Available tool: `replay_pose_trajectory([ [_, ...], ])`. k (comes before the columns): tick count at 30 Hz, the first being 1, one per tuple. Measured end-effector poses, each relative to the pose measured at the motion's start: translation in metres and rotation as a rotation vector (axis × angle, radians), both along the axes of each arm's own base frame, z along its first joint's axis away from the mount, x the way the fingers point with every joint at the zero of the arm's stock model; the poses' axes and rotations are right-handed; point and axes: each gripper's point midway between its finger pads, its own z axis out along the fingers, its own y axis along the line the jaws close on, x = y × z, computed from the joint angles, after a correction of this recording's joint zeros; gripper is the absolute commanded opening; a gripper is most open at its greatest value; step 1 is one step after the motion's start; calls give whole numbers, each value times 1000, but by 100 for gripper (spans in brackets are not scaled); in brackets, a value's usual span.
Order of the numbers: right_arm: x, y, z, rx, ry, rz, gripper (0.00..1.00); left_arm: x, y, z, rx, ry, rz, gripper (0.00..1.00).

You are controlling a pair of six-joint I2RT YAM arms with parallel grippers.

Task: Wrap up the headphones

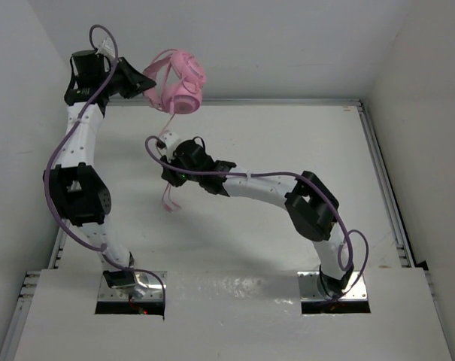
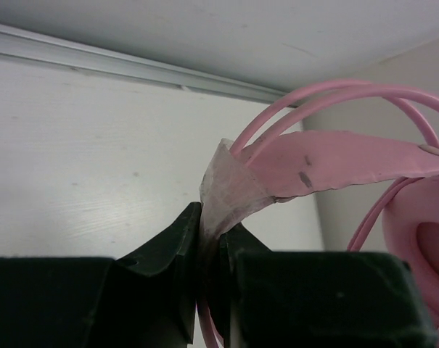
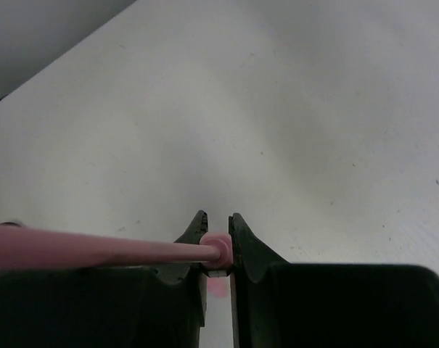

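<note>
Top view, scene: The left gripper (image 1: 146, 84) holds the pink headphones (image 1: 183, 84) up at the far edge of the table (image 1: 302, 143), against the back wall (image 1: 272, 45).
Top view, cord: The thin pink cord (image 1: 169, 120) drops from the headphones to the right gripper (image 1: 165, 144), which sits near the table's middle. Two loose pink cord ends show just beyond it.
Top view, step in hand: By the look of it, the wrap is barely begun. One arm anchors the headphones and the other has taken hold of the cord.
Left wrist view, grip: The jaws are clenched on the middle of the headband (image 2: 335, 163), where a scrap of clear film (image 2: 226, 192) is pinched with it.
Left wrist view, only here: The headphones' thin frame hoops arch over the headband and one earcup (image 2: 426, 250) hangs at the right. The film cannot be made out from above.
Right wrist view, grip: The jaws stand nearly together, grasping a small thick piece on the cord. The cord itself runs off to the left.
Right wrist view, only here: Exactly where the cord is pinched. The arm hides it from above, and the headphones are out of this view.
Next move, judged: The right arm likely carries the cord round the headphones, kept lightly taut. The left arm needs to hold steady so the headband does not slip.
</note>
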Motion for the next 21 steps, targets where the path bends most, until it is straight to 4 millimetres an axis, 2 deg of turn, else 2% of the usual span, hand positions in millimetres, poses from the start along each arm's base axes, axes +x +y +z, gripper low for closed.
replay_pose_trajectory([
  [3, 2, 17, 27, 18, -5, 53, 0, -1, 9, -16, 142, -10, 47, 0],
  [6, 0, 27, 39, 16, 28, 94, 0, -9, 16, -34, 277, -6, 65, 0],
  [9, -8, 31, 35, 0, 91, 120, 0, -13, 21, -50, 413, -6, 75, 0],
  [12, -18, 27, 26, -38, 203, 102, 0, -12, 29, -68, 574, -8, 86, 0],
  [17, -42, 10, 11, -98, 406, 42, 0, -15, 46, -97, 815, 15, 99, 0],
  [21, -61, -13, -2, -197, 536, -17, 0, -17, 53, -112, 965, 25, 93, 0],
])
